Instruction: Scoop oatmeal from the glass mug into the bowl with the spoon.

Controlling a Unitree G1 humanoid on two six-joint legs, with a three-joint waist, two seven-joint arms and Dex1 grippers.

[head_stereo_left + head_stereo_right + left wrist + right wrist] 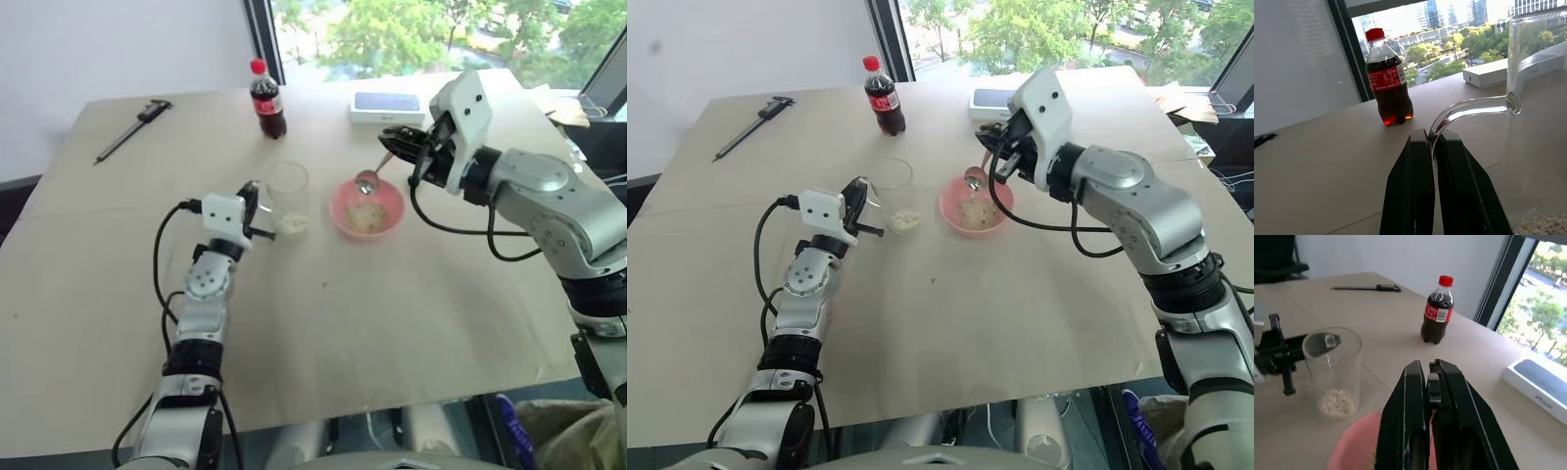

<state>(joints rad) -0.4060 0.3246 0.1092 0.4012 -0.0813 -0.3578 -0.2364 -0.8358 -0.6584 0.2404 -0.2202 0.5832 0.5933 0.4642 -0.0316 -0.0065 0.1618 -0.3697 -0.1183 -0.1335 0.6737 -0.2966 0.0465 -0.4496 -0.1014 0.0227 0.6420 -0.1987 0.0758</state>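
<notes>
from the left eye view we see the glass mug [288, 197] near the middle of the table [411, 313], with the pink bowl [367, 210] just beside it at its 3 o'clock. our left gripper [257, 209] sits at the mug's 9 o'clock, closed on the handle. our right gripper [404, 149] hangs at the bowl's 1 o'clock, clamped on the spoon [371, 176], whose small bowl dips over the pink rim. oatmeal [366, 216] already lies in the bowl, and a small portion remains at the mug's bottom. the cola bottle [266, 100] stands at the mug's 12 o'clock, well apart, the caliper [131, 128] far off at 10 o'clock, and a flat white box [388, 107] beyond the bowl.

the right eye view gives the same layout, the spoon tip just over the bowl's far edge.

in the left wrist view the fingers [1410, 196] pinch the clear handle [1469, 108] tightly; flakes show at the mug's base.

in the right wrist view the spoon handle [1433, 384] is squeezed between the shut fingers, the bowl rim directly below, the mug at 9 o'clock.

we judge this to be the tipping step. to do it well we should turn the spoon fully over the bowl's centre, not its edge, and keep the mug steady.
</notes>
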